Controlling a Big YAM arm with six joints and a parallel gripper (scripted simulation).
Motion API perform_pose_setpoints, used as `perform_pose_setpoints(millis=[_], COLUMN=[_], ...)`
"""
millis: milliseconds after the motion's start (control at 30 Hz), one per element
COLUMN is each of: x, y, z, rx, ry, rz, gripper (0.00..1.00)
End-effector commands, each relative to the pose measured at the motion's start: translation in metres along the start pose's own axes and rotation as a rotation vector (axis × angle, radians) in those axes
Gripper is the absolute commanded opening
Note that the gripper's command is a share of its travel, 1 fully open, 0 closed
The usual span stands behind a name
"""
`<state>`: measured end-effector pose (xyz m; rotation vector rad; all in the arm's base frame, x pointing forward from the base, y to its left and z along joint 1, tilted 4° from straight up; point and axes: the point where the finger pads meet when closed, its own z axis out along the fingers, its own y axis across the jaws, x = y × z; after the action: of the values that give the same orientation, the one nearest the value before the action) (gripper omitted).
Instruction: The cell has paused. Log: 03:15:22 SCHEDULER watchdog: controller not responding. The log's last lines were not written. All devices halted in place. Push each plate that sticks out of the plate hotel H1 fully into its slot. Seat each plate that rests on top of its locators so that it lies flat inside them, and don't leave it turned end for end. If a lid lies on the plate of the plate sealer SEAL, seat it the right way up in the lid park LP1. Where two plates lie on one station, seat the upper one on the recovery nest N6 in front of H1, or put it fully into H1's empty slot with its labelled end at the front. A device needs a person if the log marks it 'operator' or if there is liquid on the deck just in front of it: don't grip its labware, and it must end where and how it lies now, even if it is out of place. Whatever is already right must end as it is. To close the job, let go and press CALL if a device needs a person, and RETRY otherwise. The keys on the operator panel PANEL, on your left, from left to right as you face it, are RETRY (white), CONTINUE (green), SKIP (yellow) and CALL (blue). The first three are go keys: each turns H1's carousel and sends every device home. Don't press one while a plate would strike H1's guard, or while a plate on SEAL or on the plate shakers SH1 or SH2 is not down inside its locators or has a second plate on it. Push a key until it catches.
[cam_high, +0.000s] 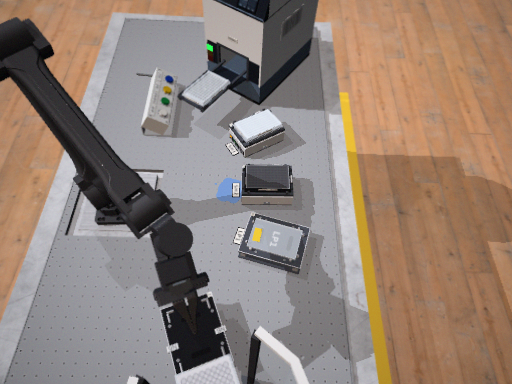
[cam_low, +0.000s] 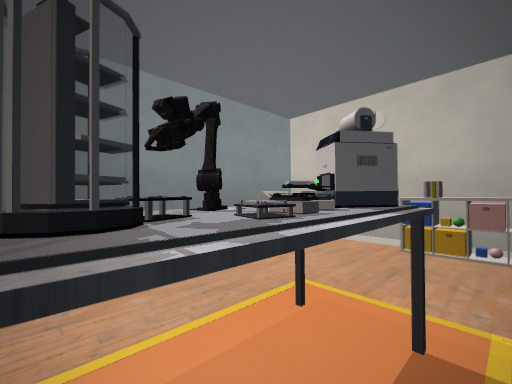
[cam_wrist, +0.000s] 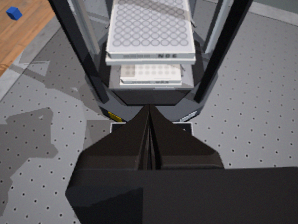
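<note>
Overhead, the claw (cam_high: 191, 320) is fully closed, gripping nothing, above the black nest (cam_high: 172, 320).

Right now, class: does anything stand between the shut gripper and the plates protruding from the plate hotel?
Nothing visible does. The shut gripper hangs over the black recovery nest, facing the upper plate and lower plate; only open space lies between them.

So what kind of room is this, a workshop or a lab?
Most likely an automated lab bench: a robot arm stands among well plates, a plate hotel tower with shelves and a sealer machine on a perforated deck.
</note>
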<state>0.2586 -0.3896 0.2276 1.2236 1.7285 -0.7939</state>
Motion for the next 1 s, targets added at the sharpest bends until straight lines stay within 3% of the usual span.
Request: perform_pose_setpoints(millis=[0, 133, 233, 967], x=[0.009, 0.009, -0.030, -0.038], y=[-0.005, -0.001, 0.000, -0.001], z=[0.020, 0.019, 0.023, 0.045], rx=[0.013, 0.006, 0.005, 0.007], ry=[0.001, 0.001, -0.056, -0.042], rz=[-0.011, -0.015, 0.010, 0.005], gripper=[0.00, 0.00, 0.00, 0.00])
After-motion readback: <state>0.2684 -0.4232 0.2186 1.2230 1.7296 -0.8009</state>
